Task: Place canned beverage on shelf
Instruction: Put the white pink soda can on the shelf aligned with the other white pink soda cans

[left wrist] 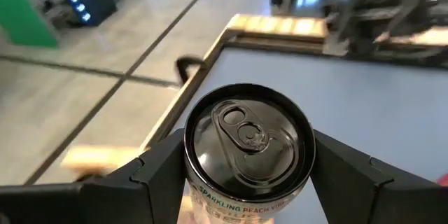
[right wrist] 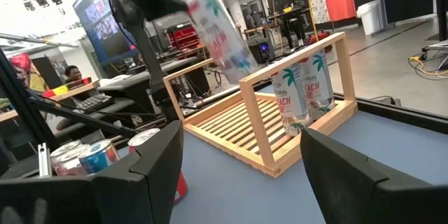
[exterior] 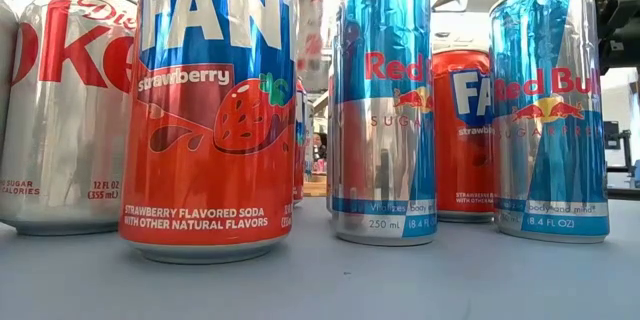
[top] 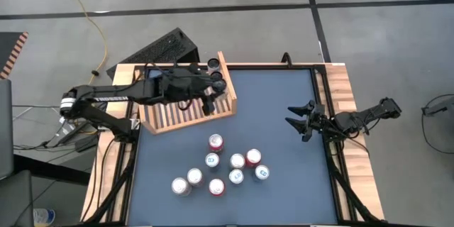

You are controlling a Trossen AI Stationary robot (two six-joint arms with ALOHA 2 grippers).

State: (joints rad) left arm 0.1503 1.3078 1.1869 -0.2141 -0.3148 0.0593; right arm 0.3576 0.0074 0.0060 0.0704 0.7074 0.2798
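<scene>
Up over the shelf (top: 186, 110), the left hand (top: 209, 98) grips a black-topped can (left wrist: 248, 140), a finger (left wrist: 157, 175) pressed on each side of it. From the right wrist view this can (right wrist: 217, 28) is tilted and held in the air above the slats, clear of them. Its label reads "sparkling peach".

The shelf is a light-wood slatted rack with raised side boards, lying at the far left of the dark counter (top: 284, 113), at an angle to its edge. Two peach cans (right wrist: 301, 94) stand upright side by side in its far corner against the side board; from above they show as two dark tops (top: 216, 73).

The right hand (top: 298, 119) waits above the right side of the counter, well apart from everything, fingers spread wide and holding nothing.

Nine more cans (top: 220, 170) stand in a loose cluster on the near half of the counter, none of them touching the shelf. Seen level from the low view, they include a red strawberry Fanta (exterior: 210, 110), a silver Diet Coke (exterior: 65, 100), and two blue-and-silver Red Bulls (exterior: 385, 100).

A black computer tower stands on the floor just beyond the shelf's far side. In the room behind, a person (right wrist: 72, 75) sits at a desk.
</scene>
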